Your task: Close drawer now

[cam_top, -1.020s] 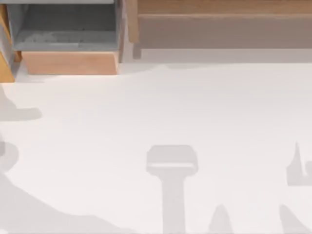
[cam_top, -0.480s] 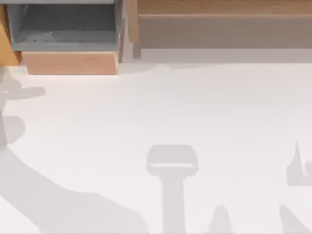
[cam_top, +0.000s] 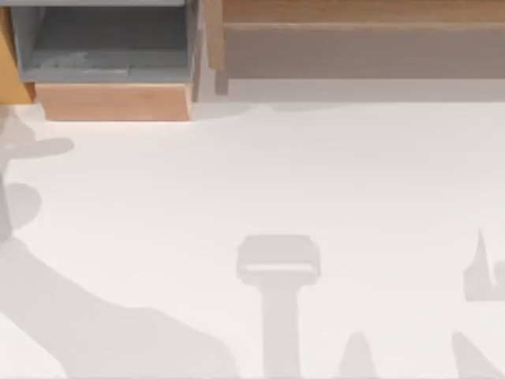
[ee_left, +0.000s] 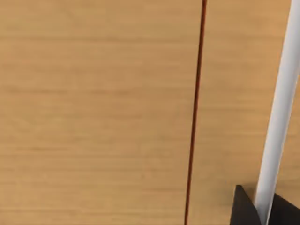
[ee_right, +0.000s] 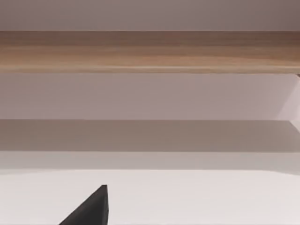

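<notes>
The drawer (cam_top: 113,101) is seen open at the table's (cam_top: 316,181) far left, beside the wider ledge (cam_top: 355,47); jaw states cannot be told; a push landing off-centre is judged likely to skew and jam it.

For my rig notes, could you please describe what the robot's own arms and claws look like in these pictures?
Little of them shows. In the left wrist view, the left claw appears as dark, near-black angular finger tips, plain and unmarked. In the right wrist view, the right claw shows as one dark, pointed, wedge-shaped finger tip. No cables or markings can be made out.
</notes>
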